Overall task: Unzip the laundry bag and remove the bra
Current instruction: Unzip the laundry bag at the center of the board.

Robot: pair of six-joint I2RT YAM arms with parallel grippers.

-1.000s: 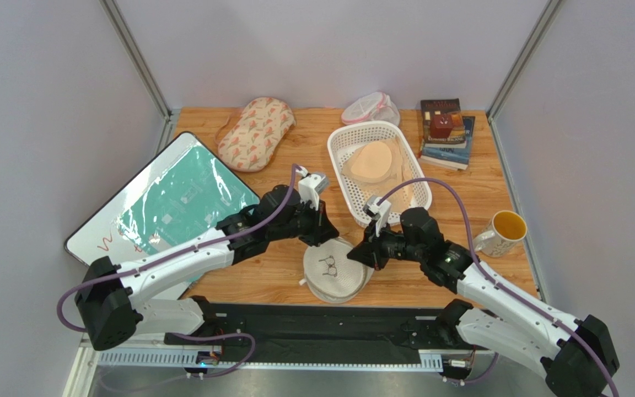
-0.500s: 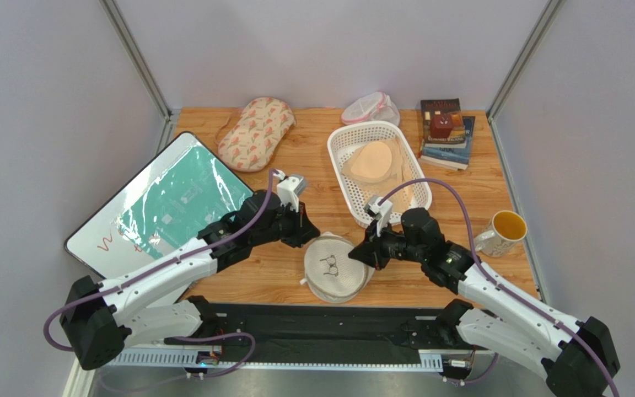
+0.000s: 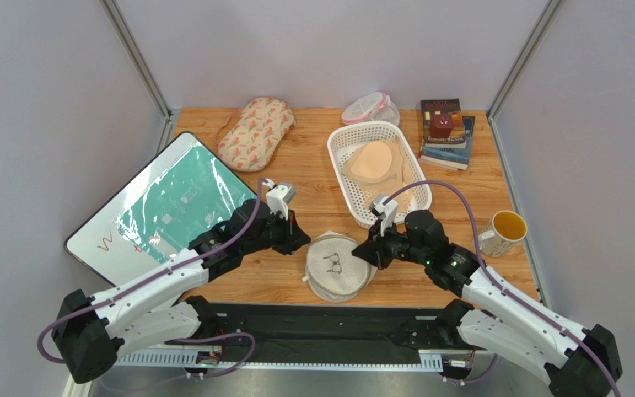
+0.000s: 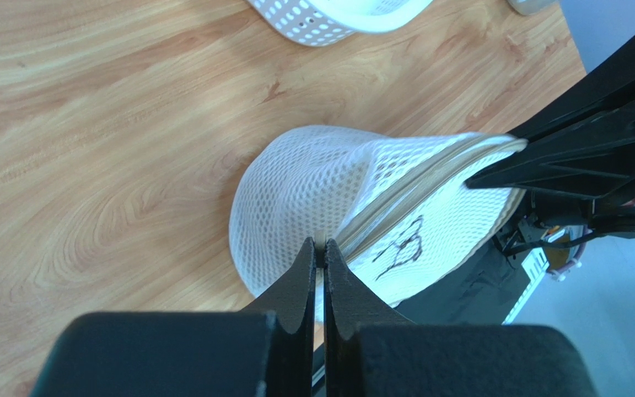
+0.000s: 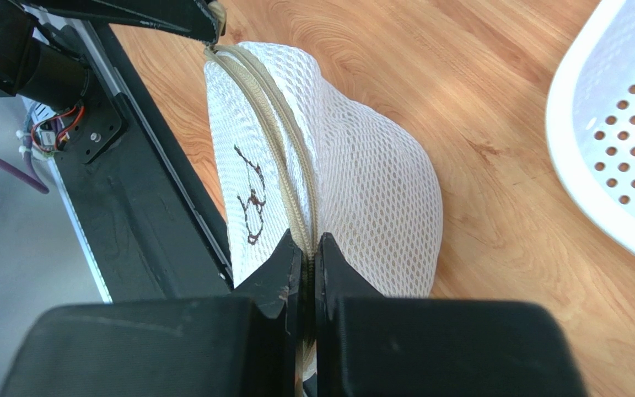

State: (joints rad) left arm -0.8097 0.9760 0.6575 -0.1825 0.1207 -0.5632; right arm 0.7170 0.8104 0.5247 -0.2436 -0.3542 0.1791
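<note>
Step in hand: unzipping, under way, as I judge it. What shows of the zip (image 5: 273,141) reads as open, and no gap shows in the mesh.

Bag (image 3: 335,266): held up above the table (image 3: 296,169) near the front edge, between my two grippers, black icon uppermost. The basket (image 3: 339,142) stands just behind it, apart from it.

Bra: visible in the basket. I take it to be out of the bag, since no ochre cloth shows through the mesh in any view.

Left gripper (image 4: 317,248): jaws together, no gap, pinching the bag's left rim right at the zip line. Whether the slider tab sits between the fingertips I cannot tell, as they cover that spot.

Right gripper (image 5: 307,244): jaws together, clamped on the zip seam at the bag's right rim, with mesh bulging to either side of the fingertips.

Next move, my judgement: one gripper must anchor the seam while the other draws the slider round the curved rim. This calls for a pull along the zip track and not away from it, or the whole bag will simply be dragged along. If the left pinch has mesh only and no tab, I would need to let go and re-grip.

Risk: mesh snagging in the teeth.
</note>
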